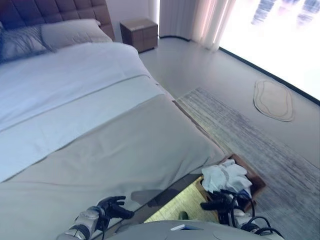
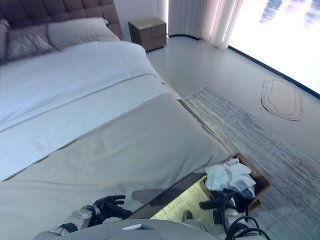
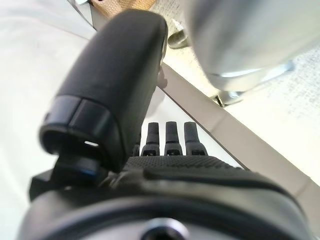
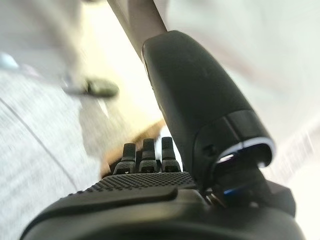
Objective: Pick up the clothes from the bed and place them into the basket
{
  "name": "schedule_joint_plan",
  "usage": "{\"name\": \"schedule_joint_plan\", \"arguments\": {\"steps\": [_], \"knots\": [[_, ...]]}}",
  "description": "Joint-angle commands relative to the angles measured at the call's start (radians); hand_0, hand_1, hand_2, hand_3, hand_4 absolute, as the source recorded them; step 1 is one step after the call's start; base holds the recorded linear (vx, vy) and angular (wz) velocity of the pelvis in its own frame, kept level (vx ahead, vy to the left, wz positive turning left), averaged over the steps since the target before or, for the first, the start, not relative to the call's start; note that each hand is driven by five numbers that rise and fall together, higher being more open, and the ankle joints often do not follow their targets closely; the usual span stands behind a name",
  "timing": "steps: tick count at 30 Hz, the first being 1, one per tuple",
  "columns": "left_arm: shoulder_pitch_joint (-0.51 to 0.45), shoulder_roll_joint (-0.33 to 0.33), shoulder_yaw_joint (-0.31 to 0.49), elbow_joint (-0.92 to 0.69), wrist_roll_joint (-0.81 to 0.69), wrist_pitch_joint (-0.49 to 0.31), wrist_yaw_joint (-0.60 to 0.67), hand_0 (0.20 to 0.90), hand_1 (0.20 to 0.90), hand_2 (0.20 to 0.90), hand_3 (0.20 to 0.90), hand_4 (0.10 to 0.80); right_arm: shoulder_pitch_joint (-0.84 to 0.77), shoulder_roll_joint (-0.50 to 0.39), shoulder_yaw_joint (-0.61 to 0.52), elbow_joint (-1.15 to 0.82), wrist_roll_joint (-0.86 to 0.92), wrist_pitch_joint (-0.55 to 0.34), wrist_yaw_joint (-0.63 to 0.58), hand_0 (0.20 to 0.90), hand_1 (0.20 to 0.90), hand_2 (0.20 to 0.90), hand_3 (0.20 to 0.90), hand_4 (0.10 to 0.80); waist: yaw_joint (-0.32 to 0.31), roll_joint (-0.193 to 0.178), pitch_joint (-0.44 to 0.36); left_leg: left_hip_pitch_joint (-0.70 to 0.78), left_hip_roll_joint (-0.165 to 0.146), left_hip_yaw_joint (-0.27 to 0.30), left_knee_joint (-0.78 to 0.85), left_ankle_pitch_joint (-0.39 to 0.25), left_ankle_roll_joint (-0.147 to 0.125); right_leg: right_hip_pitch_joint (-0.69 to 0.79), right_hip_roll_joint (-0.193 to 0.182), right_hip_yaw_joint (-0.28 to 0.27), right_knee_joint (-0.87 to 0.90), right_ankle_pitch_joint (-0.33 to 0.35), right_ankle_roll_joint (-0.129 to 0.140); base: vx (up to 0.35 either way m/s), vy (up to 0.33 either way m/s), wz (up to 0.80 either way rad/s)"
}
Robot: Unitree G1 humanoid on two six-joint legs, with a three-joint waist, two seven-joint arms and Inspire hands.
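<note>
White clothes [image 1: 226,177] lie heaped in a brown basket [image 1: 256,183] on the floor by the bed's foot corner; they also show in the right eye view [image 2: 230,177]. My left hand [image 1: 114,207] hangs over the bed's near edge, fingers relaxed and empty. In its wrist view the thumb reaches out past the fingers. My right hand [image 1: 216,202] hovers just beside the basket, fingers straight and empty. Its fingers [image 4: 145,155] show in the right wrist view. The bed [image 1: 100,130] has a grey cover with no clothes on it.
Pillows [image 1: 70,32] and a dark padded headboard [image 1: 50,10] are at the bed's far end. A wooden nightstand [image 1: 140,34] stands beside it. A striped grey rug [image 1: 260,145] runs along the bed. A small oval mat [image 1: 273,100] lies near the bright window.
</note>
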Motion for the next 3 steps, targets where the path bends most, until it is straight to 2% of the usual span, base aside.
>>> {"name": "schedule_joint_plan", "arguments": {"steps": [1, 3], "knots": [[-0.047, -0.006, 0.022, 0.063, -0.021, -0.015, 0.0, 0.9, 0.9, 0.9, 0.9, 0.8, -0.03, -0.039, 0.014, 0.027, -0.066, -0.071, -0.009, 0.9, 0.9, 0.9, 0.9, 0.8, 0.008, 0.003, -0.011, 0.002, -0.009, -0.031, 0.007, -0.058, 0.033, 0.017, 0.03, -0.018, 0.107, -0.08, -0.008, 0.006, 0.023, 0.06], [-0.043, -0.015, 0.03, 0.069, -0.026, -0.02, 0.007, 0.9, 0.9, 0.9, 0.9, 0.8, -0.024, -0.031, 0.022, 0.039, -0.066, -0.047, 0.007, 0.9, 0.9, 0.9, 0.9, 0.8, 0.008, 0.006, -0.013, 0.005, -0.009, -0.028, 0.007, -0.059, 0.035, 0.023, 0.03, -0.021, 0.11, -0.086, -0.01, -0.004, 0.017, 0.11]]}}
